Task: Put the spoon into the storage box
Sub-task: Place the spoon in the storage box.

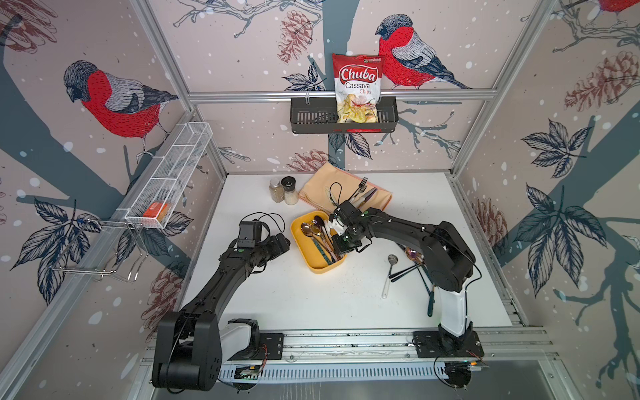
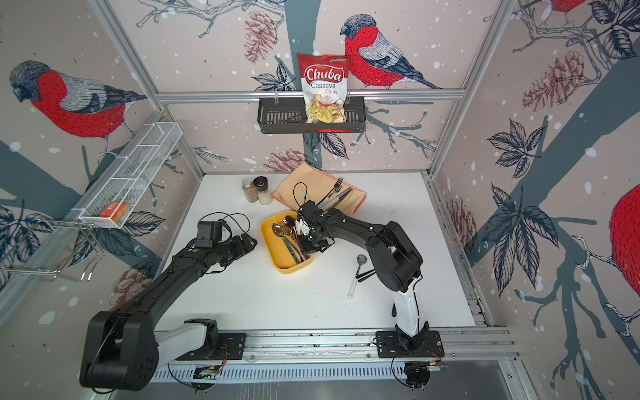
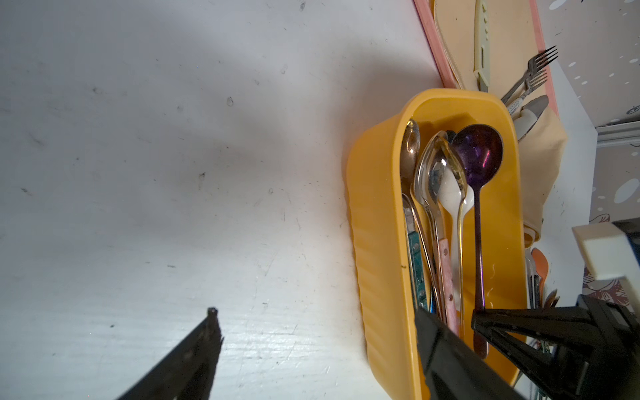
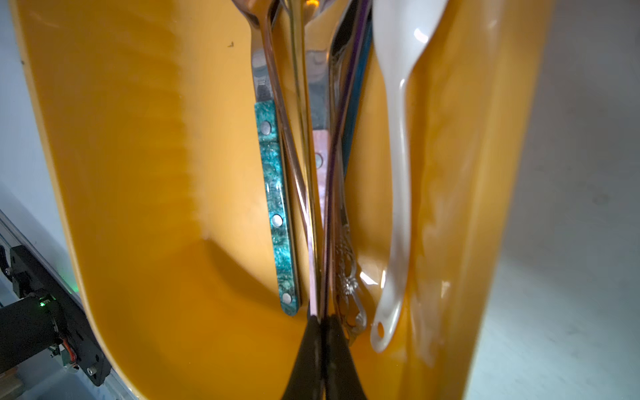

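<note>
Matte black and boxy along both the left arm [image 1: 221,278] and the right arm [image 1: 408,228], with a smooth white segment [image 1: 452,308] nearest the rail [image 1: 346,341] on each. Bolted to that rail on flat black plates [image 1: 424,344] with screws at the corners, and strung with thin black cables [image 1: 268,214] looping far from the rail. Tipped at the right gripper [image 4: 320,317] with slim black fingers [image 4: 304,356] tapering to points.
</note>
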Controlling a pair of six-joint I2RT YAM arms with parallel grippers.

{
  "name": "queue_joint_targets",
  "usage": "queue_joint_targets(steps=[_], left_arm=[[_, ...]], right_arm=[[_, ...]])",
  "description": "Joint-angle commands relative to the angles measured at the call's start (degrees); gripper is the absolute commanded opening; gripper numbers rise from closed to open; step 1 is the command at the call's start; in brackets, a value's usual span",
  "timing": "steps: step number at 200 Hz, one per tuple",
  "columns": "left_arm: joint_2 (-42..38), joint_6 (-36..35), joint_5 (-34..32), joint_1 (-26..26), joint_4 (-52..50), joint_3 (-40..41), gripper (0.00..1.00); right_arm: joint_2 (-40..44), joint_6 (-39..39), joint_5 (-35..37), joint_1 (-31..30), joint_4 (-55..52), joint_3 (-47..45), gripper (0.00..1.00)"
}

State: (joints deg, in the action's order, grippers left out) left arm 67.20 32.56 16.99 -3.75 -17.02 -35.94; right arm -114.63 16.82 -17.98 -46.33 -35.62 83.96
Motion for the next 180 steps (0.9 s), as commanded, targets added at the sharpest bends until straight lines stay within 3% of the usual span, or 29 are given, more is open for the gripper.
queue_joint_targets(steps=[1,37,66,126,180], left_arm=[[0.1,-0.6,0.6,0.2,1.7,-0.6,0.89],[0.4,-1.8,1.0,0.2,1.3,-1.6,0.89],[0.5,-3.0,0.7,0.2,0.6,-2.8,0.89],[0.8,-5.7,-0.3,-0.9,-1.2,-6.3,0.89],[2.7,-7.8,-5.3,-8.1,-3.2,-10.0,0.89]], right_arm=[[-0.6,-0.1,0.0,0.3,-1.4,0.6,0.09],[-0.8,-0.2,3.8,0.1,-3.7,2.6,0.25],[-0.5,-0.9,7.7,-0.5,-7.0,6.2,0.3],[3.3,-4.1,17.2,-0.2,-11.9,12.0,0.33],[10.2,-5.5,22.2,7.1,-12.2,3.7,0.4]])
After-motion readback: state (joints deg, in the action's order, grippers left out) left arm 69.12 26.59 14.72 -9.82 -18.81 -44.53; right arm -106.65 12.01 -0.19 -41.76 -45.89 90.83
